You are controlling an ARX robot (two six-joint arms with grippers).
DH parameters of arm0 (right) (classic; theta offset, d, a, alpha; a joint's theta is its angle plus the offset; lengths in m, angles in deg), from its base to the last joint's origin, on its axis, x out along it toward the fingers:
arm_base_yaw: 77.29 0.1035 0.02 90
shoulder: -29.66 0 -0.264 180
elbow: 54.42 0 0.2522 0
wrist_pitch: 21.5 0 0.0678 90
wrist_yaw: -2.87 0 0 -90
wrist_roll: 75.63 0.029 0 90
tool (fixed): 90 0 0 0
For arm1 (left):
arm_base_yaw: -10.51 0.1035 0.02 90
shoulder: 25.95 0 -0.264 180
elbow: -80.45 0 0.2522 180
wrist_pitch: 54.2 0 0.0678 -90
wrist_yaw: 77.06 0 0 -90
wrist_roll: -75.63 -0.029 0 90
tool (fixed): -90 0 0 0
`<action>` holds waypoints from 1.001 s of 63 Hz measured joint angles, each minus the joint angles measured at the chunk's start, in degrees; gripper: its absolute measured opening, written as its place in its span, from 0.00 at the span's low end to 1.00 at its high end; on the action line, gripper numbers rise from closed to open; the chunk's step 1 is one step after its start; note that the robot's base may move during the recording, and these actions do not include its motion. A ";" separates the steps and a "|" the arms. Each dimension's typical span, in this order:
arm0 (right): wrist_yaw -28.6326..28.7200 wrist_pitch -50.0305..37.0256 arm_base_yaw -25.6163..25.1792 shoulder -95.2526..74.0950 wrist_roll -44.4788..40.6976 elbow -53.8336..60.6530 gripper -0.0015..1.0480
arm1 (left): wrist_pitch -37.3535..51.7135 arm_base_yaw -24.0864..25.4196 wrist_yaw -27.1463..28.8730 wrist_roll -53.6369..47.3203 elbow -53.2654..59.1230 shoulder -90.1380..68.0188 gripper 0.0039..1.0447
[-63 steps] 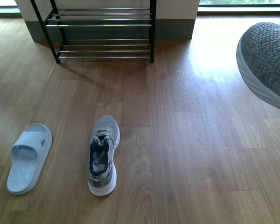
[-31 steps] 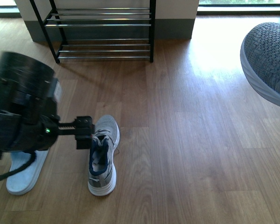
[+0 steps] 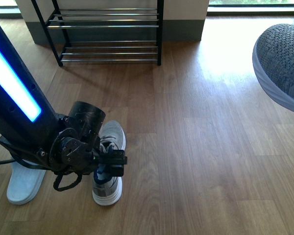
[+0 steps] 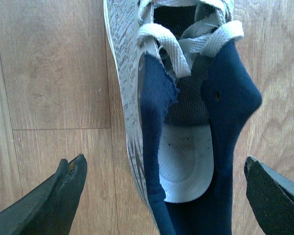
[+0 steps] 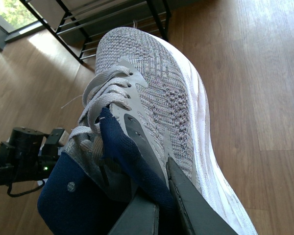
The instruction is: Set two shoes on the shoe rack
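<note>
Left gripper (image 4: 165, 160): jaws spread wide, one dark finger (image 4: 63, 193) on each flank of the floor sneaker (image 4: 186, 122), bare boards showing between each tip and the shoe; no contact visible. The sneaker's navy collar and pale insole lie midway between the tips, laces beyond. Right gripper (image 5: 159, 208): fingers closed on the navy collar of the held sneaker (image 5: 157, 88), one finger (image 5: 191, 205) pressed against the outside of the upper, the other inside the opening; shoe carried clear of the floor, toe pointing away towards the rack. Front view only: the left arm (image 3: 19, 112), black with a lit blue strip, comes in from the left edge with its gripper (image 3: 112, 164) over the heel of the floor sneaker (image 3: 110, 142), which lies sole down, toe towards the rack; a pale blue slide (image 3: 20, 185) just beside it on the left, largely hidden by the arm; the held sneaker (image 3: 281, 63) shows at the right edge as toe and white sole only, its grip out of view. The right wrist view alone shows that grip, with the left arm low beside the shoe. Surface: floor (image 3: 210, 147) of brown wood-grain planks, sunlit at far right. Far: shoe rack (image 3: 108, 34), black frame, chrome rod tiers, standing against a pale wall with a grey skirting (image 3: 183, 30); no shoes seen on its visible tiers.
</note>
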 joint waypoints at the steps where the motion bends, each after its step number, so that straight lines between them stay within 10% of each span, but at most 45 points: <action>1: 0.02 0.00 0.00 0.00 0.00 0.00 0.01 | -0.07 0.04 0.00 0.00 -0.24 -0.22 0.91; 63: 0.00 0.00 0.00 0.00 -0.02 0.02 0.01 | 1.84 0.92 -1.07 1.70 3.34 5.70 0.91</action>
